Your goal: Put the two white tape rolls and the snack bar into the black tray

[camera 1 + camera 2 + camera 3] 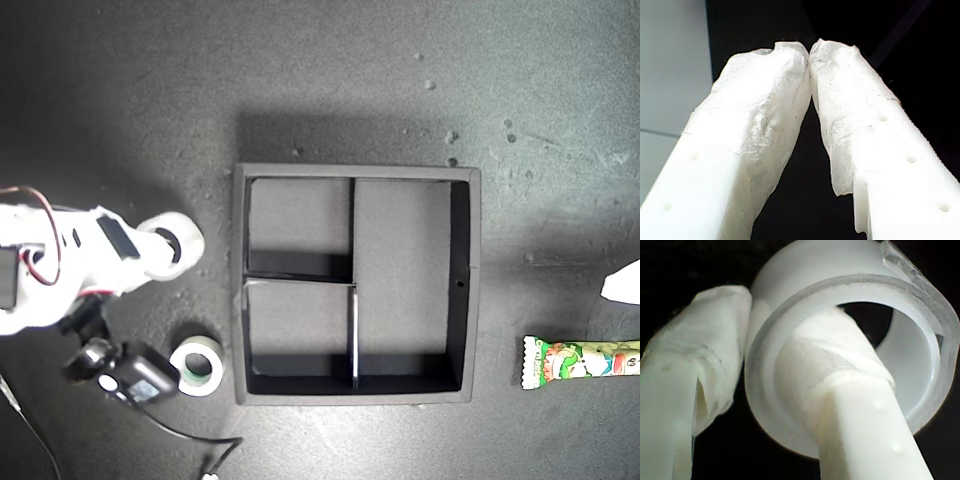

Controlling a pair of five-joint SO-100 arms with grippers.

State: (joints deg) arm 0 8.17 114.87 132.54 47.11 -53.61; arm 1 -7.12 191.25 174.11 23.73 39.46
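The black tray (357, 173) lies in the middle of the exterior view with nothing in its three compartments. My second gripper (765, 325) is shut on the wider white tape roll (850, 285), one finger through its hole and one outside its wall. In the exterior view that roll (185, 240) and gripper (168, 250) are left of the tray. The smaller tape roll (198, 367), with a greenish core, lies on the table by the tray's near left corner. The snack bar (580, 362) lies at the exterior view's right edge. My first gripper (810, 50) is shut on nothing.
A black camera module (125, 377) with a cable hangs from the second arm, touching or just beside the smaller roll. A white tip of an arm (625, 285) pokes in at the exterior view's right edge, above the snack bar. The table is dark and speckled.
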